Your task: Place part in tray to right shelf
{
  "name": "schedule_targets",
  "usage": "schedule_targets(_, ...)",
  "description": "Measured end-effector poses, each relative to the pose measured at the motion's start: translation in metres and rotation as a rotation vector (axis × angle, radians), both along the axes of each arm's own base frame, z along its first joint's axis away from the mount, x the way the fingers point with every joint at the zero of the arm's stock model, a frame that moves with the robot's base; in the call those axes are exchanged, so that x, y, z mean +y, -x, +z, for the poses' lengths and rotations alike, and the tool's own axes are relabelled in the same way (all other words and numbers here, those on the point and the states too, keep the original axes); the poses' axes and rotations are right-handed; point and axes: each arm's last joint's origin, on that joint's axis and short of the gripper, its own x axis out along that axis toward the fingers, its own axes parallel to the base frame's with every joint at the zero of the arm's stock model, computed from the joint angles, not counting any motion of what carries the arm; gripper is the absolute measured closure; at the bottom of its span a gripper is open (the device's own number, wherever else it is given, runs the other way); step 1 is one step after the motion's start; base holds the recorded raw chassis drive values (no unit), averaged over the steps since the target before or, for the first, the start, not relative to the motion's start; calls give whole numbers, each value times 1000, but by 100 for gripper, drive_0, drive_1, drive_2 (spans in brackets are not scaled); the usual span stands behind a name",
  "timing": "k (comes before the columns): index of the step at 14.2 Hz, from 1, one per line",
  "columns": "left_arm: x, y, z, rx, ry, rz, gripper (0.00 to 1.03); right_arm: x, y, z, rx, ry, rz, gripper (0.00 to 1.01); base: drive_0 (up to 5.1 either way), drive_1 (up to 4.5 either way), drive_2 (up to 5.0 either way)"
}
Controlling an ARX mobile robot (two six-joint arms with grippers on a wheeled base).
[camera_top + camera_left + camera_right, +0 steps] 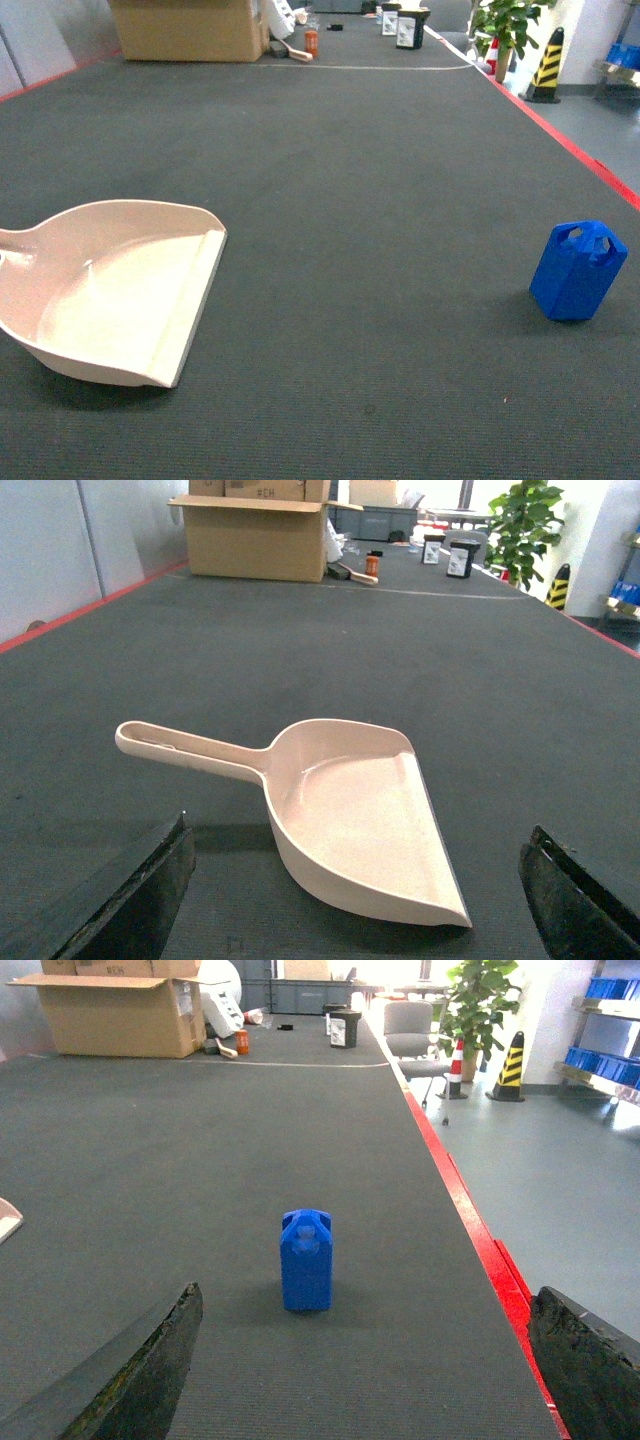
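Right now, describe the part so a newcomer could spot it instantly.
Start at the dark grey carpet with the red border strip along its right side. Near that strip stands the blue part, alone and upright, holes in its top. The cream scoop tray lies far left.

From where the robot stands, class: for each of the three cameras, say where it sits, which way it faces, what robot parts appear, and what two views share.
Head: high on the robot, slanting down the dark mat; tray left, part right; no robot parts.
Left wrist: low, facing forward at the tray; left gripper fingers at the bottom corners.
Right wrist: low, facing forward at the part; right gripper fingers likewise.
Shared: all three show the cardboard box.
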Motion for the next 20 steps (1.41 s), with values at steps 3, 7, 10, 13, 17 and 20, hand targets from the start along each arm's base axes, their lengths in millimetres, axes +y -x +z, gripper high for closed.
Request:
schedule_targets(3, 0, 0, 0, 0, 0, 0, 5, 0, 0, 0, 0, 0, 0, 3, 0, 0, 0)
schedule_targets(7, 0, 0, 0, 0, 0, 0, 5, 0, 0, 0, 0, 0, 0, 3, 0, 0, 0)
schedule_targets(10, 0, 0, 0, 0, 0, 0, 5, 0, 0, 0, 0, 0, 0, 3, 0, 0, 0)
schedule_targets(13, 0, 0, 0, 0, 0, 0, 5, 0, 0, 0, 0, 0, 0, 3, 0, 0, 0)
schedule_targets(17, 0, 0, 0, 0, 0, 0, 5, 0, 0, 0, 0, 0, 0, 3, 0, 0, 0)
schedule_targets(20, 0, 0, 0, 0, 0, 0, 5, 0, 0, 0, 0, 0, 0, 3, 0, 0, 0)
